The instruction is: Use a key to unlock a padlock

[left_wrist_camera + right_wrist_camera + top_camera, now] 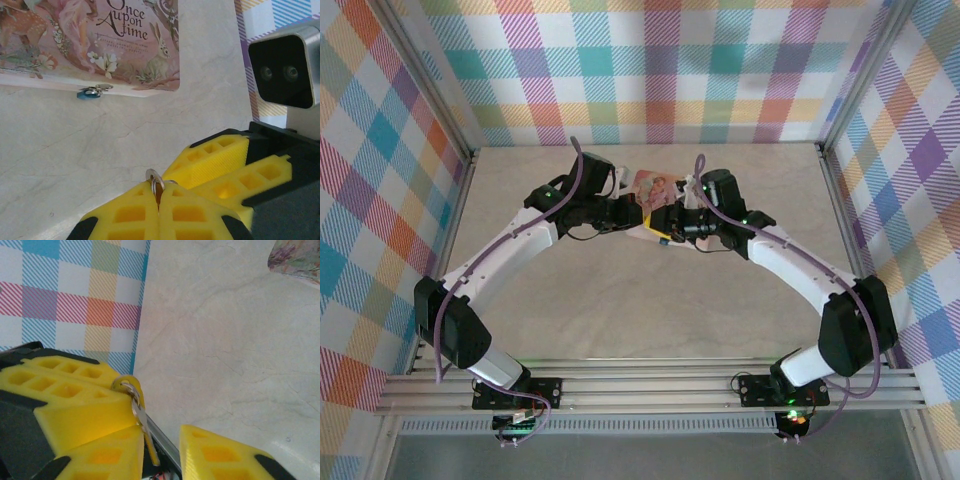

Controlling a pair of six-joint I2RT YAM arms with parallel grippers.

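Two yellow fingers of your left gripper are clenched together on the key. Their seam is tight in the left wrist view, with the metal ring poking out above the tips. From the right wrist view you see the key's thin blade pointing down from the ring, past the left gripper's tips and into the gap of your right gripper. Your right gripper is released: its fingers stand spread, with the blade close against one and apart from the other; you cannot tell whether it touches the nearer one. In the left wrist view the right gripper's fingers sit just beside the left's, with the right wrist's camera above them. Beyond the grippers lies bare pale tabletop. Farther out you find the padlock, a small teal lump with a silvery shackle, touching the near edge of the pink box and well apart from the key. From above, your two arms arch inward and the grippers come together just in front of that box, toward the back of the tabletop. A plaid wall borders the tabletop beside the right gripper.
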